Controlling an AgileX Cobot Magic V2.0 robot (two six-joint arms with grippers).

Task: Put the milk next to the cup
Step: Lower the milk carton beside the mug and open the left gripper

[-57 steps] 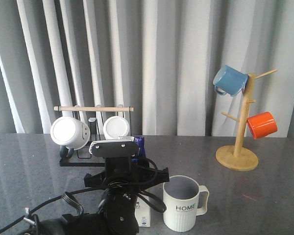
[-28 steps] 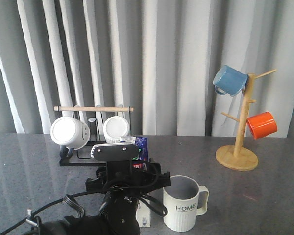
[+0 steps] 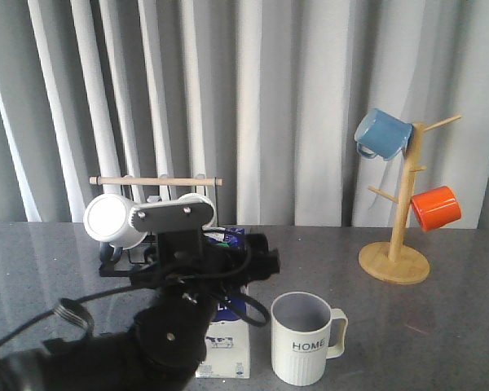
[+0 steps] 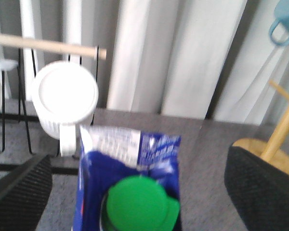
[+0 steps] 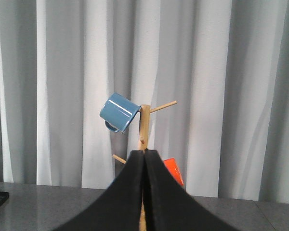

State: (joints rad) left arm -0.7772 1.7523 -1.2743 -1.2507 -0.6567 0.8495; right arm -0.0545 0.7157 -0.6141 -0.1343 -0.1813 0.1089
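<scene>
The milk [image 3: 226, 346] stands upright on the grey table just left of the cup [image 3: 301, 340], a ribbed pale mug with "HOME" lettering and its handle to the right. A narrow gap separates them. My left gripper [image 3: 197, 259] is open above and around the carton's top. In the left wrist view the milk [image 4: 130, 163], with its green cap, sits between the wide-apart fingers [image 4: 19, 192], which do not touch it. The cup is out of that view. My right gripper [image 5: 144, 161] is shut and empty, and does not show in the front view.
A black wire rack with a wooden bar holds white mugs [image 3: 114, 220] at the back left. A wooden mug tree [image 3: 401, 228] at the back right carries a blue mug [image 3: 383, 134] and an orange mug [image 3: 436, 208].
My left arm has risen and drawn back from low by the carton, uncovering more of the milk. The milk and the cup have stayed in place.
</scene>
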